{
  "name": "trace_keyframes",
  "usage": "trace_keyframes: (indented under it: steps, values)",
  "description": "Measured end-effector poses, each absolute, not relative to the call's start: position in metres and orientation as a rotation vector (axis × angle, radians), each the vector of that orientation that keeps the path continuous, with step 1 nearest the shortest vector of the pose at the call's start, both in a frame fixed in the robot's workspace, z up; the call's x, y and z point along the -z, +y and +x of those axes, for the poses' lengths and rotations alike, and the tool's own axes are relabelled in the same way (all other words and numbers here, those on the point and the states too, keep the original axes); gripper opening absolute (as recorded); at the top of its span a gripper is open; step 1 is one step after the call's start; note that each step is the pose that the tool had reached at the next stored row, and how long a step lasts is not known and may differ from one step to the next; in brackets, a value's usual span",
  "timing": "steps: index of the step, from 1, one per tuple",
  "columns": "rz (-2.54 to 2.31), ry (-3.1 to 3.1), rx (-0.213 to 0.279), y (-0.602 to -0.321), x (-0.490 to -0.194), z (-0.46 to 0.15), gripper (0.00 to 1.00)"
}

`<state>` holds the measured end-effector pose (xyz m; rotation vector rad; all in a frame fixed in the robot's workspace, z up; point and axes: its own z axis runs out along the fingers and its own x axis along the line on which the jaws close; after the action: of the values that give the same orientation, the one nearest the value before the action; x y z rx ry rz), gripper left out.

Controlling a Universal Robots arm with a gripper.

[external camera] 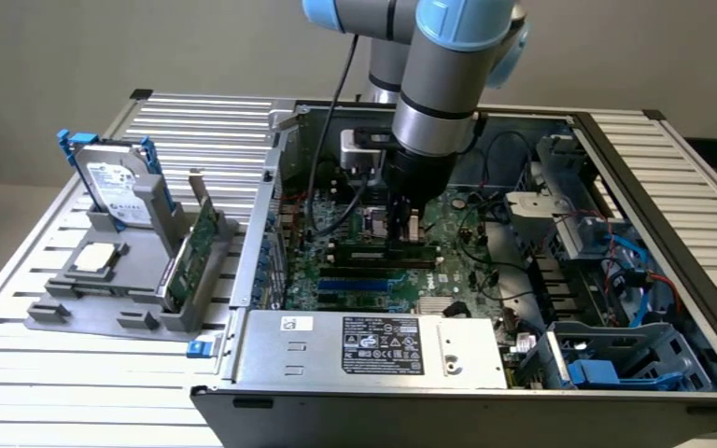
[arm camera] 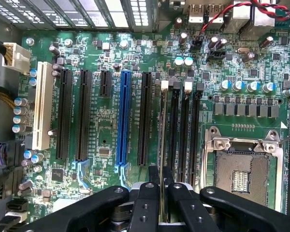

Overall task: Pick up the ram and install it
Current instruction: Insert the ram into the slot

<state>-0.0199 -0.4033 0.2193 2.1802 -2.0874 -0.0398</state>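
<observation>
We see a silver hard drive (external camera: 119,191) and green expansion card (external camera: 199,245) upright in a grey holder (external camera: 85,317).

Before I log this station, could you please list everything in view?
computer case: one, grey and black, open, on the table
slatted table: one, silver, under everything
motherboard: one, green, inside the case
expansion slot: one blue, among black ones
CPU socket: one, silver, empty, beside the memory slots
power supply: one, silver, at the case's near edge
holder: one, grey, exterior view's left
hard drive: one, silver with blue rails, upright in the holder
expansion card: one, green, upright in the holder
ram: one, dark green, gripped over the memory slots
arm: one, grey and blue
hand: one, black, shut on the ram
</observation>
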Motion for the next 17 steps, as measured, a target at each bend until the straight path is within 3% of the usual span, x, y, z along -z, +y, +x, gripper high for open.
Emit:
trace_keyframes:
  steps: [17]
  values:
    - [2.181,-2.086,0.039,-0.4033,-0.2200,-0.0199,0.14]
